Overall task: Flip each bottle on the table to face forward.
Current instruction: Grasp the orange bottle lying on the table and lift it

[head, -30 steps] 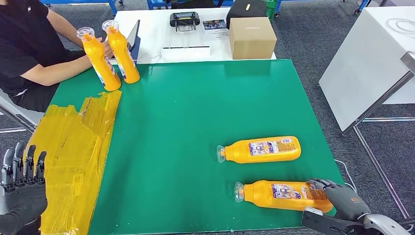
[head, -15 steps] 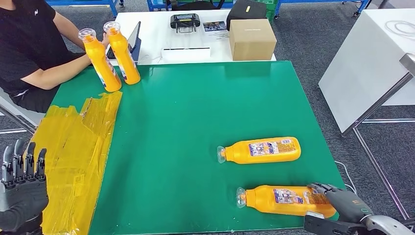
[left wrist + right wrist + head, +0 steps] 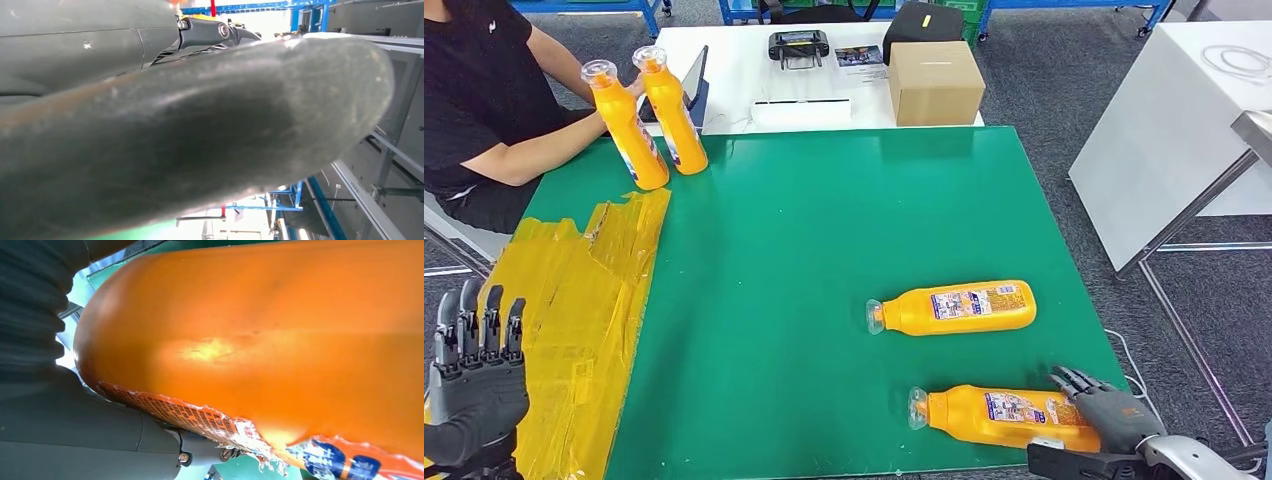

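Two orange bottles lie on their sides on the green table (image 3: 824, 220), caps pointing left. The farther bottle (image 3: 954, 307) lies free with its label up. My right hand (image 3: 1114, 412) is open at the base of the nearer bottle (image 3: 999, 415) at the table's front right edge. In the right wrist view that bottle (image 3: 275, 340) is pressed against the hand (image 3: 75, 440). My left hand (image 3: 474, 385) is raised off the table's front left corner, fingers straight and apart, holding nothing. Two more orange bottles (image 3: 629, 125) (image 3: 669, 112) stand upright at the far left.
A person in black (image 3: 484, 100) sits at the far left, a hand behind the upright bottles. Yellow tape (image 3: 574, 300) covers the table's left strip. A cardboard box (image 3: 936, 82) and a controller (image 3: 799, 44) sit on the white table behind.
The nearer bottle has slid a little toward the table's front edge together with my right hand. My left hand has risen slightly.
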{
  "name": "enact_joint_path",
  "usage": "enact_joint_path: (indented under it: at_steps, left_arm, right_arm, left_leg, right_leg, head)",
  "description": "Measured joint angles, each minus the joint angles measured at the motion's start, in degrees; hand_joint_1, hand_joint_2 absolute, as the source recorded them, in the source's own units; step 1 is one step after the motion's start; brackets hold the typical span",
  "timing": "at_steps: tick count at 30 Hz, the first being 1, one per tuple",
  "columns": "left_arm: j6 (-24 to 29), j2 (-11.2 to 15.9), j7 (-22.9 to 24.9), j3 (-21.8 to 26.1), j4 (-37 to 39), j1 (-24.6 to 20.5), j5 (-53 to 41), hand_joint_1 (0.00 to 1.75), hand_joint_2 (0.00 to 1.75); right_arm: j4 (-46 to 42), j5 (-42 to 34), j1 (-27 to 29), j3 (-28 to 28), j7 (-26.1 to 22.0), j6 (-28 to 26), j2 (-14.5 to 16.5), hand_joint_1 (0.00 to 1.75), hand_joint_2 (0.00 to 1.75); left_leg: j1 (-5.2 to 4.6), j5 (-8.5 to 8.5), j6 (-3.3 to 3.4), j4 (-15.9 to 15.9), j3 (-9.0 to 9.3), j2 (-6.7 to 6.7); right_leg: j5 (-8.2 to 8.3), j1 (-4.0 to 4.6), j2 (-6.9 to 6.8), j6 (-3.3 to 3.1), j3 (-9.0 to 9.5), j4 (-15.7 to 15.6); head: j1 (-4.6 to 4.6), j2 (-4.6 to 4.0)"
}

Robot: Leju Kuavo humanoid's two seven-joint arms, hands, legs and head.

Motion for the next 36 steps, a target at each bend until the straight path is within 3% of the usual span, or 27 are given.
enact_joint_path:
  at_steps: [2,6,13,19,25,30,36]
  left_arm:
    - [0.0,0.0,0.0,0.0,0.0,-0.1,0.0,0.0,0.0]
    - [-0.1,0.0,-0.1,0.0,0.1,-0.3,0.0,0.0,0.0]
    - [-0.3,0.1,-0.6,0.0,1.2,-1.1,0.0,0.0,0.0]
    - [-0.2,0.4,-0.8,0.0,1.8,-1.3,-0.1,0.0,0.0]
    - [-0.4,1.0,-0.9,0.0,2.0,-1.4,0.2,0.0,0.0]
    - [-1.1,1.3,-0.9,0.0,2.0,-1.2,0.8,0.0,0.0]
    - [-1.2,1.3,-0.7,0.0,2.0,-1.2,1.0,0.0,0.0]
  right_arm:
    - [0.3,-0.1,-0.5,0.6,0.3,0.0,0.0,0.0,1.75]
    - [0.7,-1.5,-1.0,1.4,0.8,-0.1,-0.3,1.75,1.75]
    - [0.5,-8.5,-0.3,3.0,1.4,-1.4,-3.1,1.75,1.75]
    - [0.4,-11.3,0.0,3.9,1.3,-4.7,-3.5,1.75,1.75]
    - [0.3,-17.2,1.4,4.0,-3.5,-9.6,-3.2,1.75,1.75]
    - [-0.6,-19.9,2.8,1.6,-10.8,-11.8,0.7,1.75,1.75]
    - [-0.9,-19.6,3.2,-1.4,-13.7,-11.1,5.3,1.75,1.75]
  left_leg:
    - [0.0,-0.02,0.04,0.0,0.09,0.03]
    - [0.01,-0.07,0.11,0.0,0.26,0.05]
    - [0.09,-0.1,0.18,0.0,0.39,-0.02]
    - [0.08,-0.19,0.29,0.0,0.43,-0.03]
    - [0.08,-0.24,0.36,0.0,0.3,-0.04]
    - [0.09,-0.22,0.35,0.0,0.17,-0.02]
    - [0.09,-0.21,0.34,0.0,0.07,-0.04]
  right_leg:
    - [0.0,0.01,0.02,0.0,0.11,-0.1]
    - [0.0,0.03,0.02,0.01,0.33,-0.2]
    - [-0.03,0.1,0.01,0.13,0.67,-0.5]
    - [-0.06,0.09,0.01,0.22,0.79,-0.6]
    - [-0.07,0.1,0.0,0.24,0.98,-0.6]
    - [-0.05,0.15,0.02,0.24,1.15,-0.5]
    - [-0.05,0.14,-0.01,0.24,1.09,-0.5]
  head:
    - [-0.01,0.0]
    - [-0.01,0.0]
    - [-0.01,0.0]
    - [-0.01,0.0]
    - [-0.01,0.0]
    - [-0.03,0.0]
    - [-0.03,0.0]
